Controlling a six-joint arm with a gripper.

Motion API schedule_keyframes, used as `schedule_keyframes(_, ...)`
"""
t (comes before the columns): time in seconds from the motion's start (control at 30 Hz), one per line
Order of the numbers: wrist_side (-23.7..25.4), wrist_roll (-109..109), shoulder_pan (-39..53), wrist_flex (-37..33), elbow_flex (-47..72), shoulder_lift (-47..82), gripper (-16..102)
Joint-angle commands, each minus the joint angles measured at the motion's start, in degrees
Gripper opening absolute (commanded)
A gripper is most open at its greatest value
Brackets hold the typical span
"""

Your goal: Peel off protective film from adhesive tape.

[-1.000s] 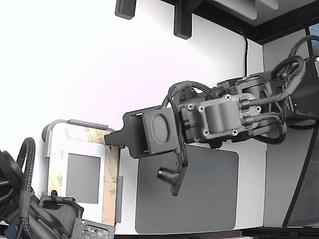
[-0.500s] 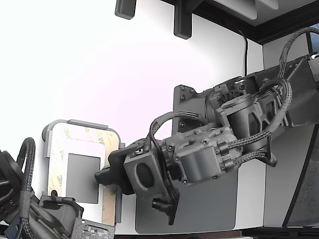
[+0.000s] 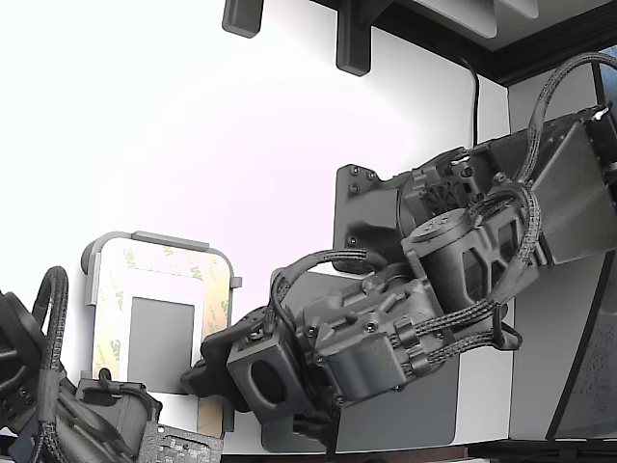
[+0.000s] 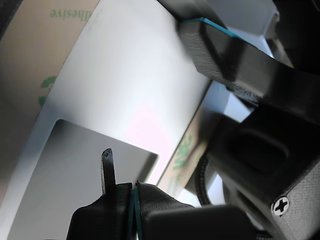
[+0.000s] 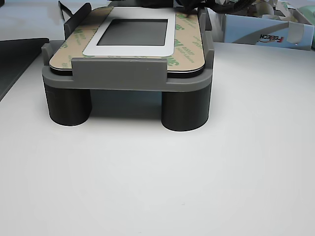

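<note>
On the grey holder (image 5: 128,73): adhesive tape (image 5: 66,42) frames the grey rectangle
Done: no strip looks bare yet
Left: protective film (image 3: 108,318) on all sides
Claw (image 4: 134,192): tips pressed together, nothing visibly pinched

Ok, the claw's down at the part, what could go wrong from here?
1. The claw looks shut over the grey window, beside the printed film strip, not on it; it may scrape the window and miss the film.
2. The fixture stands on round legs, seemingly unclamped; a sideways pull might shift it.
</note>
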Motion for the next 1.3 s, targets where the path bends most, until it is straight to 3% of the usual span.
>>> schedule_keyframes(0.0,-0.35,-0.35,-0.35,-0.18,-2.46,-0.35,-11)
schedule_keyframes(0.5,-0.18,-2.72,1.67,1.41,-7.38,-6.06,-11)
schedule_keyframes(1.27,0.7,-5.54,3.16,-1.32,-5.8,-6.86,-11)
